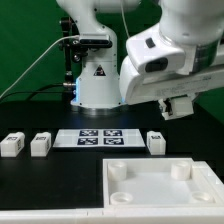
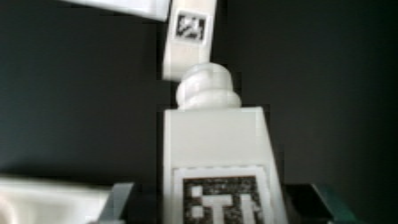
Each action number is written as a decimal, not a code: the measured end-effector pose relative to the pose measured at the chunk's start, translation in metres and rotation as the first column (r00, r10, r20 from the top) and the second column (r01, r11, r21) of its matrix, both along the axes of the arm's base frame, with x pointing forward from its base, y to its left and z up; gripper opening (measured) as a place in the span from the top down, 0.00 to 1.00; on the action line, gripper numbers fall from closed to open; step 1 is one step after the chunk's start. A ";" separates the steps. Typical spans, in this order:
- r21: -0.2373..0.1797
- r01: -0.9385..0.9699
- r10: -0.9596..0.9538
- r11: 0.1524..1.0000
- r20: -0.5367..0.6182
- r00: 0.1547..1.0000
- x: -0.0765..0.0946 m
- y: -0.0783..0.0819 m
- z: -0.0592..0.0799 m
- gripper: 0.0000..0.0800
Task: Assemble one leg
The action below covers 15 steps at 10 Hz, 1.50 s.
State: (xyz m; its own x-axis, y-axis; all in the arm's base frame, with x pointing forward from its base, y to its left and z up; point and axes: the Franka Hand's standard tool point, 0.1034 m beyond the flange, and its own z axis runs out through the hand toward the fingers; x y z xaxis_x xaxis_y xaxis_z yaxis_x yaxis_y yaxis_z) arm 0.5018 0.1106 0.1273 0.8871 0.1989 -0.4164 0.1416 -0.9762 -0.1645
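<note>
Wrist view: the leg (image 2: pixel 217 140) runs lengthwise between the two dark fingers (image 2: pixel 121 200) of the tool (image 2: pixel 217 198). Its tagged face is toward the camera and its rounded peg end points away from the tool.
Tool state: narrowed onto the leg, with one finger against each long side (only the finger edges show at the frame border).
Leg position: inside the tool and off the black tabletop (image 2: pixel 71 100), with nothing else touching it.
Beyond the peg: a second block (image 2: pixel 192 35), small and white with its own tag, lies on the tabletop roughly in line with the held leg and apart from it.
Blurred parts: a pale patch near one finger and a white edge past the second block are too soft to name.
Exterior view: the arm's big white wrist (image 1: pixel 165 55) hangs at the exterior view's right. The tool under it is raised clear of the tabletop, and the leg cannot be made out clearly from here.
Under the wrist: the right block (image 1: pixel 155 142) sits just beside the marker board (image 1: pixel 98 137), on the exterior view's right of it.
Far side: the left block (image 1: pixel 12 143) and its neighbour block (image 1: pixel 41 144) sit side by side at the exterior view's left, apart from the marker board.
Panel: the white panel (image 1: pixel 160 185), with round corner sockets, lies flat nearest the camera, well below the tool and separate from the leg.
</note>
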 end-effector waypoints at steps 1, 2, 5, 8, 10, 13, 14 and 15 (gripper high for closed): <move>0.005 0.017 -0.017 1.000 0.136 0.991 0.019 0.000 0.010 0.64; 0.012 0.027 -0.029 1.000 0.267 0.963 0.026 0.005 0.016 0.64; 0.036 0.050 -0.062 0.998 0.549 0.834 0.030 -0.002 0.012 0.64; 0.038 0.002 -0.030 0.999 0.751 0.660 0.062 -0.023 0.017 0.64; 0.060 0.017 -0.056 0.998 0.747 0.663 0.108 -0.028 0.016 0.64; 0.102 0.048 -0.109 0.994 0.757 0.645 0.137 -0.016 0.008 0.64; 0.100 0.045 -0.105 0.994 0.758 0.643 0.138 -0.017 0.009 0.64; 0.100 0.045 -0.105 0.994 0.758 0.644 0.137 -0.017 0.009 0.64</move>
State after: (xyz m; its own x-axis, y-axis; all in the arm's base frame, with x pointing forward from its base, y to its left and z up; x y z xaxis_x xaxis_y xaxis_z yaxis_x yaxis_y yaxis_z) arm 0.6391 0.0939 0.1359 0.8984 0.1173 0.4233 0.1733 -0.9802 -0.0961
